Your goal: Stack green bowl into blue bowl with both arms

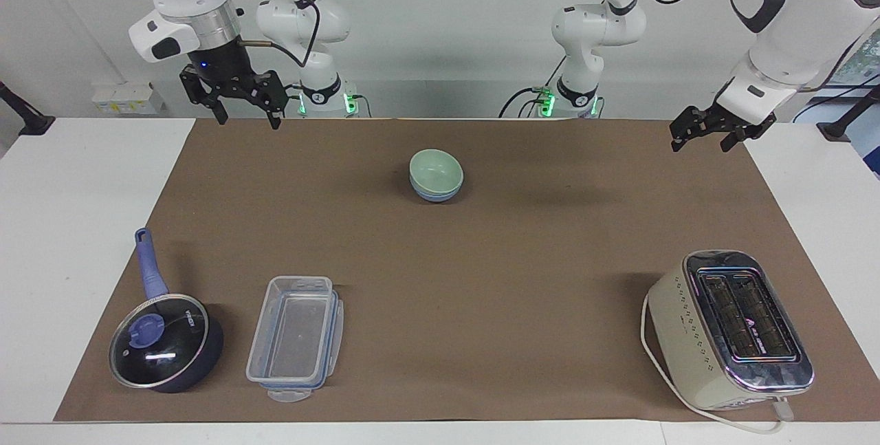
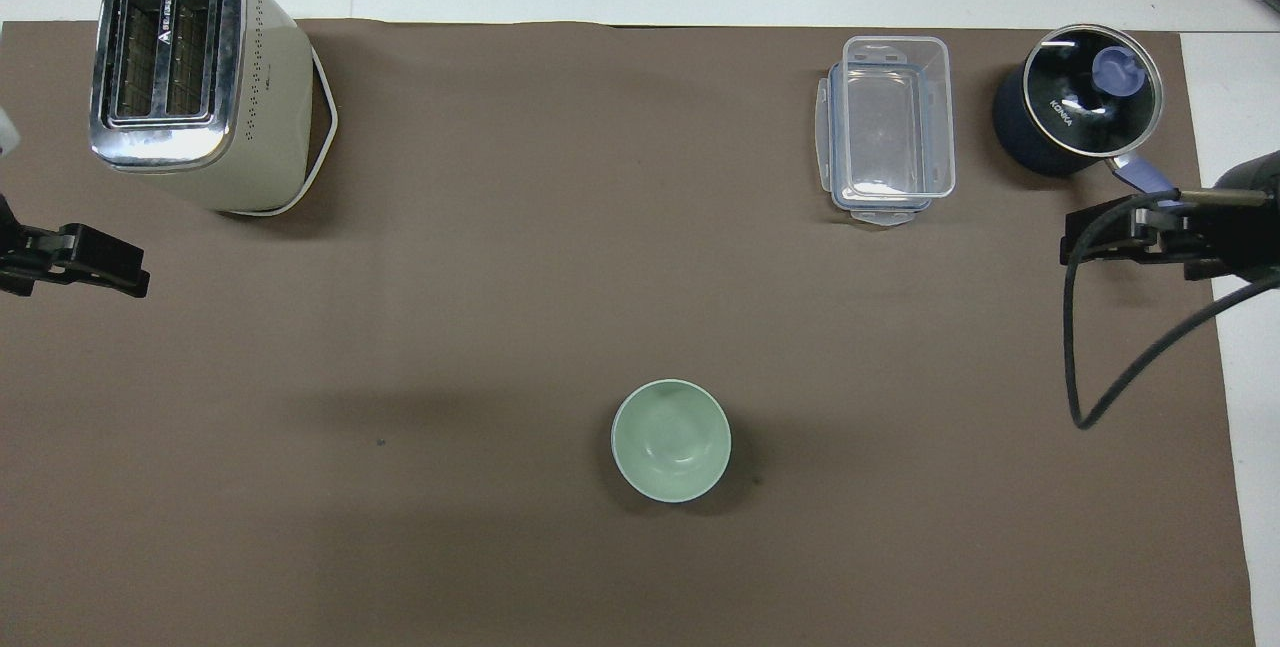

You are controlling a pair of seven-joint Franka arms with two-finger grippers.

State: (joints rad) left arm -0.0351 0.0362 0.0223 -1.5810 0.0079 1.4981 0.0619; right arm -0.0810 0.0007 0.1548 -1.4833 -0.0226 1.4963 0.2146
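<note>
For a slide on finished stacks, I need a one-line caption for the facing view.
Pale mint-green bowl nested in periwinkle-blue bowl; right gripper and left gripper raised, empty.

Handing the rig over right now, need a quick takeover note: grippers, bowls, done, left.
Left gripper: open, empty, raised over the mat's edge at the left arm's end, waiting.
Right gripper: open, empty, raised over the mat's corner at the right arm's end.
Green bowl: nested upright in the blue bowl, mid-table, on the half nearer the robots; only the blue bowl's lower rim shows in the facing view.
Done: stack made, both grippers clear of it.
Left: nothing visible on the bowls; at most parking the arms.
</note>
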